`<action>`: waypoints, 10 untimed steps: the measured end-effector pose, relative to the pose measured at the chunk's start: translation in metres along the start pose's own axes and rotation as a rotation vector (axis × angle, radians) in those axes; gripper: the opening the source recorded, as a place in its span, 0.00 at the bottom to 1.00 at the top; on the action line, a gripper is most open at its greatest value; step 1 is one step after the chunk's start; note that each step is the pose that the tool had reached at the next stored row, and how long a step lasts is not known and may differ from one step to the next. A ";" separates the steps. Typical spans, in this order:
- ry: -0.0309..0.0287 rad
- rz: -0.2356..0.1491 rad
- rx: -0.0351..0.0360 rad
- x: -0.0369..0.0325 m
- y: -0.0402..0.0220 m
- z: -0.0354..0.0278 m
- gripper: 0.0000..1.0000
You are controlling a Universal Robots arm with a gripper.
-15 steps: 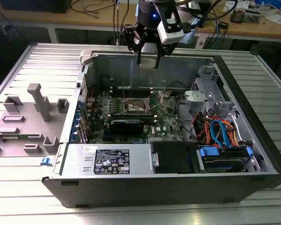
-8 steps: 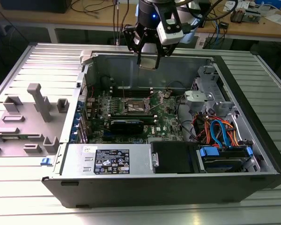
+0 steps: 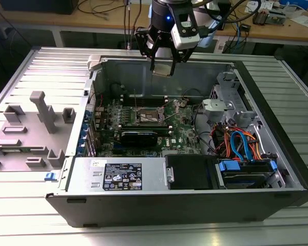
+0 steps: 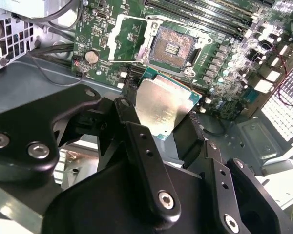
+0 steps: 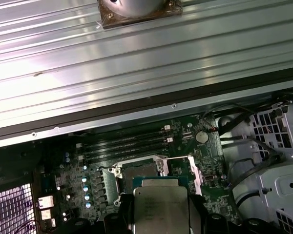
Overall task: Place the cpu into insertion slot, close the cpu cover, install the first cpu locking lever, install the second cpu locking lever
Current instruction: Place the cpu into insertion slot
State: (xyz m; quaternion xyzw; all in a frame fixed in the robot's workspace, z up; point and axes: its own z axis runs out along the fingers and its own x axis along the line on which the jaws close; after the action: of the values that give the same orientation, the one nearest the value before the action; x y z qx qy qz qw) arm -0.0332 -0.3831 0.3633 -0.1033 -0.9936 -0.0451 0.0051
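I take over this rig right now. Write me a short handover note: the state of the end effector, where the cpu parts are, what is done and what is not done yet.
The end effector is shut on the cpu and holds it in the air above the open computer case.
The insertion slot is empty, with its contacts exposed. In both wrist views it lies just beyond the held chip.
The cpu cover stands swung open beside the slot.
Done: the chip is in the grasp, over the motherboard.
Left: chip not yet seated, cover not closed, neither lever step done.
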 end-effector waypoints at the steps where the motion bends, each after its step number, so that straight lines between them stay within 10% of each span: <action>1: -0.0002 0.003 -0.0001 0.0000 0.0000 0.0001 0.54; 10: -0.0071 0.080 -0.0016 -0.0001 -0.0003 0.0029 0.54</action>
State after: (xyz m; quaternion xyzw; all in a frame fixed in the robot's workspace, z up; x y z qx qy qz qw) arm -0.0332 -0.3832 0.3603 -0.1431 -0.9887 -0.0452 0.0033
